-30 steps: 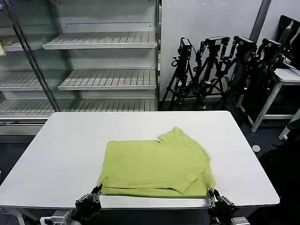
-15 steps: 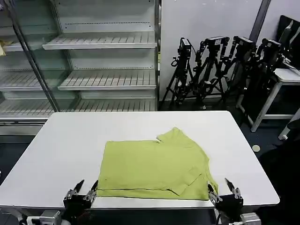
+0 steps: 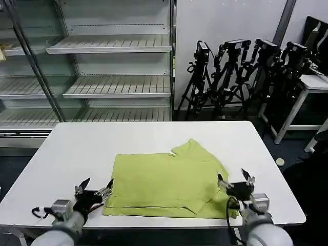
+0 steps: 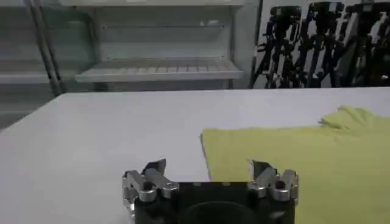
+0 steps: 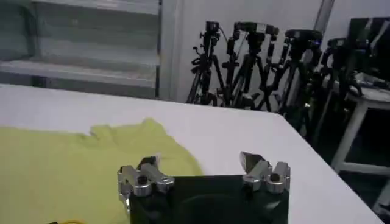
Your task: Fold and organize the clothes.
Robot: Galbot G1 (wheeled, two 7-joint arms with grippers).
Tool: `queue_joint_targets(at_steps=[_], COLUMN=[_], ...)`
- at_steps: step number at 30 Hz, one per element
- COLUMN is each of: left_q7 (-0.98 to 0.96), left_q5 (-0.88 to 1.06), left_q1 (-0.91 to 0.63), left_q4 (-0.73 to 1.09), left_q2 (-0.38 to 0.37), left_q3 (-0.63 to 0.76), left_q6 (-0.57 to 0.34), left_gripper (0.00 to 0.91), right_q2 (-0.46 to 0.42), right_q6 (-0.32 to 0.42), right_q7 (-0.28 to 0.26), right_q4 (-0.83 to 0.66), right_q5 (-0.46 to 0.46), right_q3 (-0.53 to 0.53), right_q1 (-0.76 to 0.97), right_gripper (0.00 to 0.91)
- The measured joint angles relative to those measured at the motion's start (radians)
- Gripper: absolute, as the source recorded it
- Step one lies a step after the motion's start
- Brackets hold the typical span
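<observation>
The clothes, one lime yellow-green T-shirt (image 3: 166, 179), lie folded into a rough rectangle on the white table (image 3: 77, 148), with a sleeve or corner sticking out at the far right. My left gripper (image 3: 95, 187) hovers open at the shirt's near left corner, one finger over the fabric (image 4: 292, 158) and one over bare table. My right gripper (image 3: 235, 180) hovers open at the shirt's near right edge, its fingers wide apart, with the shirt (image 5: 67, 164) beside and under one finger. Neither gripper holds anything.
Empty white shelving (image 3: 110, 51) stands behind the table. Several black camera tripods (image 3: 241, 77) are at the back right, with a white side table (image 3: 312, 84) at the far right. Bare tabletop lies left of and beyond the shirt.
Both grippers have risen from the table's front edge and moved forward to the shirt's near corners. The shirt's near edge has settled flat; the grippers stay open.
</observation>
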Motion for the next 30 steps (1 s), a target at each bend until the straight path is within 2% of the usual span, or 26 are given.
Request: queue_joint_targets(at_steps=[10, 20, 21, 22, 24, 25, 26, 27, 28, 30], left_q7=[0.0, -0.01, -0.013, -0.012, -0.013, -0.013, -0.013, -0.014, -0.014, -0.014], left_q5=[-0.029, -0.053, -0.054, -0.058, -0.063, -0.064, -0.065, -0.065, -0.066, -0.067], left_q1=[-0.283, -0.498, -0.512, -0.525, -0.545, -0.553, -0.562, -0.568, -0.572, -0.581], left_q4=[0.23, 0.445, 0.462, 0.476, 0.504, 0.513, 0.522, 0.529, 0.535, 0.546], left_q2=[0.001, -0.023, -0.025, -0.026, -0.027, -0.027, -0.026, -0.026, -0.026, -0.026], left_q3=[0.156, 0.276, 0.285, 0.292, 0.306, 0.311, 0.317, 0.321, 0.326, 0.333], left_q6=[0.025, 0.033, 0.033, 0.034, 0.035, 0.035, 0.035, 0.034, 0.034, 0.033], left_gripper=[0.907, 0.907, 0.806, 0.403, 0.081, 0.04, 0.02, 0.02, 0.02, 0.02], right_q2=[0.032, 0.084, 0.089, 0.095, 0.107, 0.112, 0.118, 0.124, 0.129, 0.138], right_q6=[-0.015, -0.021, -0.021, -0.021, -0.021, -0.022, -0.022, -0.022, -0.022, -0.023], right_q7=[0.011, 0.011, 0.011, 0.01, 0.008, 0.007, 0.006, 0.005, 0.005, 0.005], right_q4=[-0.249, -0.479, -0.499, -0.518, -0.554, -0.571, -0.587, -0.604, -0.619, -0.645], right_q5=[0.111, 0.156, 0.157, 0.159, 0.165, 0.168, 0.171, 0.176, 0.18, 0.19], right_q3=[-0.153, -0.259, -0.265, -0.272, -0.283, -0.288, -0.293, -0.297, -0.301, -0.304], right_q1=[0.305, 0.506, 0.519, 0.531, 0.553, 0.563, 0.572, 0.581, 0.587, 0.597], right_gripper=[0.907, 0.907, 0.907, 0.907, 0.907, 0.877, 0.715, 0.373, 0.141, 0.01])
